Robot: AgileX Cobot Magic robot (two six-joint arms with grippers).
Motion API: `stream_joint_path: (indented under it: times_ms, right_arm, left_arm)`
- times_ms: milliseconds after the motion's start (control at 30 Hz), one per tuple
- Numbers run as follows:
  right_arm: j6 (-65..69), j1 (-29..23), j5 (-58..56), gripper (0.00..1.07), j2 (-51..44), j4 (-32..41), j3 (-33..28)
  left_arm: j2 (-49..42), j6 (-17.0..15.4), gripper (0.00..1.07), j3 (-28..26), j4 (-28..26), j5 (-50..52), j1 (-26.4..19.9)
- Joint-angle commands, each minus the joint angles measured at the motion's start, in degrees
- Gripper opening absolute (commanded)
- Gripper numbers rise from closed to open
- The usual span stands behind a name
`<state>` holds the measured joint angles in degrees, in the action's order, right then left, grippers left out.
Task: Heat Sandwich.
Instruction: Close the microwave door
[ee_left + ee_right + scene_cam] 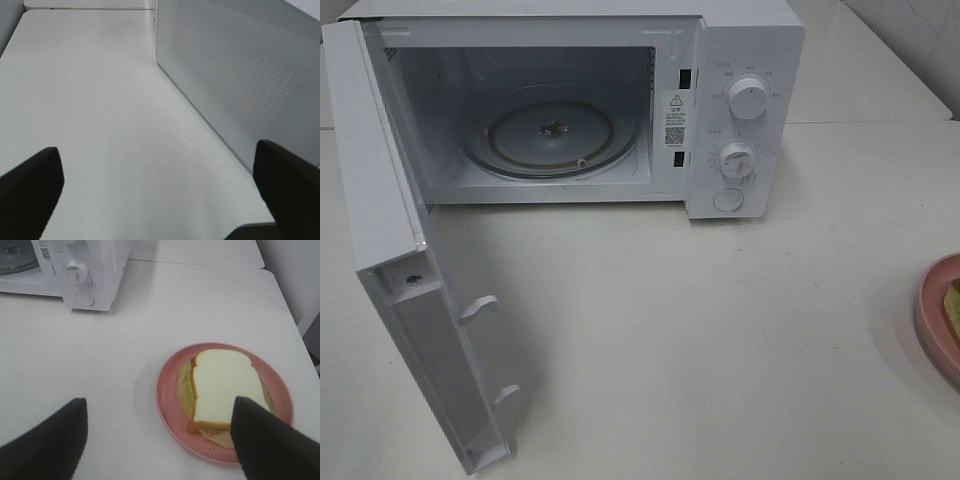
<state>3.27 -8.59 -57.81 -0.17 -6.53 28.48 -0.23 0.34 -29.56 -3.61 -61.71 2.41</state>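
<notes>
The sandwich, white bread with tan crust over green and yellow filling, lies on a round pink plate in the right wrist view. In the exterior high view only the plate's edge and a sliver of sandwich show at the right border. My right gripper is open, its fingers spread above the table beside and over the plate. My left gripper is open and empty over bare table next to the microwave's perforated side. The white microwave stands at the back with its door swung wide open and a glass turntable inside.
The microwave door sticks out toward the front left of the white table. Two knobs and a button sit on the microwave's right panel. Neither arm shows in the exterior high view.
</notes>
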Motion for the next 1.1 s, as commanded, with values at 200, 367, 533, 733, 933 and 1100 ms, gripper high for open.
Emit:
stream_joint_path:
  times_ms: [200, 367, 533, 733, 933, 1100]
  right_arm:
    - [-0.1, 0.5, 0.7, 0.76, -1.5, -0.2, -0.1]
    - [-0.1, 0.5, 0.7, 0.76, -1.5, -0.2, -0.1]
    - [-0.1, 0.5, 0.7, 0.76, -1.5, -0.2, -0.1]
    - [-0.1, 0.5, 0.7, 0.76, -1.5, -0.2, -0.1]
    - [-0.1, 0.5, 0.7, 0.76, -1.5, -0.2, -0.1]
    - [-0.1, 0.5, 0.7, 0.76, -1.5, -0.2, -0.1]
  left_arm:
    - [1.1, -0.3, 0.98, -1.7, -0.1, 1.5, -0.1]
    - [6.2, -0.3, 0.92, -2.8, 0.6, 4.8, -0.1]
    - [12.9, -0.3, 0.72, -2.4, 0.2, 8.4, -0.1]
    - [23.9, -0.3, 0.35, 0.4, -0.1, 15.0, -0.1]
    - [33.2, -0.3, 0.00, 3.4, 0.2, 27.0, -0.1]
    - [37.6, -0.3, 0.00, 6.9, 1.3, 40.1, -0.1]
